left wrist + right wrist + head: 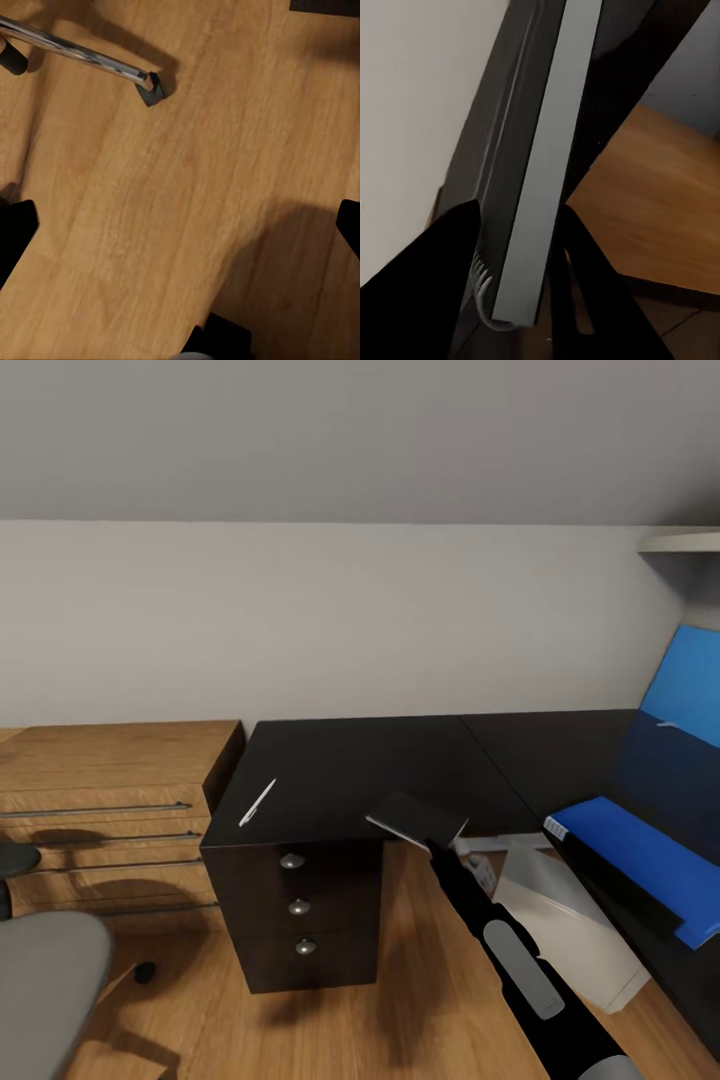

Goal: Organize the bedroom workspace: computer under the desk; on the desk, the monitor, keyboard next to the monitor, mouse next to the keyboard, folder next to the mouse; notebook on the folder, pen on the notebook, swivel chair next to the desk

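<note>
Your right gripper (432,844) pinches the notebook (415,819) by its near edge, holding it roughly level, just above the front edge of the desk (400,760) near the inner corner of the L. In the right wrist view the notebook (540,165) runs out from between your two black fingers (585,285), its grey edge facing the camera, one finger on each face.

The pen (257,802) lies on the desk top above the drawer unit (300,910), well apart from the notebook, on your left. The folder (640,850) lies on the right wing of the desk, near its front edge. The computer (570,925) stands on the floor under that wing.

Your left gripper (180,240) hangs spread wide over the wooden floor (187,187), near a chrome leg and caster of the swivel chair (82,52). The chair's grey seat (45,980) sits at your lower left.
</note>
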Robot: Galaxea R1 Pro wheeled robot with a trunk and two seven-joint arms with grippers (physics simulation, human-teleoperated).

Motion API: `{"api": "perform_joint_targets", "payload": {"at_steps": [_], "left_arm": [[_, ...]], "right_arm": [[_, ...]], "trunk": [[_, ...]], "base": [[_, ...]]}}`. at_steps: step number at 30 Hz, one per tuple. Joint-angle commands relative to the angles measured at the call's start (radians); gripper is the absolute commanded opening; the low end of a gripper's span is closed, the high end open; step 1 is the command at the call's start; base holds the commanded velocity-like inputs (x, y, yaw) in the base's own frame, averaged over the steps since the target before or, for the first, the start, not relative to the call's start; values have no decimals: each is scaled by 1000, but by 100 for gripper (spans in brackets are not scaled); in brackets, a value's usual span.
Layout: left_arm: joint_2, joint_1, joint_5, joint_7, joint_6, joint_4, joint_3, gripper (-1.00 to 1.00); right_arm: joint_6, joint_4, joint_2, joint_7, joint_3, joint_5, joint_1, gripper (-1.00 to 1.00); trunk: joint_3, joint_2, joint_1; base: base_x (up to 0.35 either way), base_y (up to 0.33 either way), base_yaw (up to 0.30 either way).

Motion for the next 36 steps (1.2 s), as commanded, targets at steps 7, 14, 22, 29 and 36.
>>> {"api": "perform_joint_targets", "payload": {"at_steps": [7, 14, 22, 29, 36], "left_arm": [[1, -1, 9, 6, -2, 3, -8, 100], [1, -1, 10, 6, -2, 3, -8, 100], [1, -1, 10, 6, -1, 3, -8, 100], [0, -1, 9, 6, -2, 3, -9, 100], [0, -1, 9, 6, -1, 5, -9, 100]], "right_arm": [[3, -58, -11, -5, 1, 7, 0, -100], [7, -157, -65, -10, 2, 8, 21, -100], [13, -216, -82, -8, 1, 4, 54, -100], [14, -278, -170, -4, -1, -31, 61, -100], [14, -340, -313, -3, -7, -163, 62, -100]], "trunk": [[21, 49, -27], [43, 98, -54], [59, 133, -73], [59, 133, -73], [59, 133, -73]], "base": [[0, 0, 0], [0, 0, 0], [0, 0, 0], [0, 0, 0], [0, 0, -33]]}}
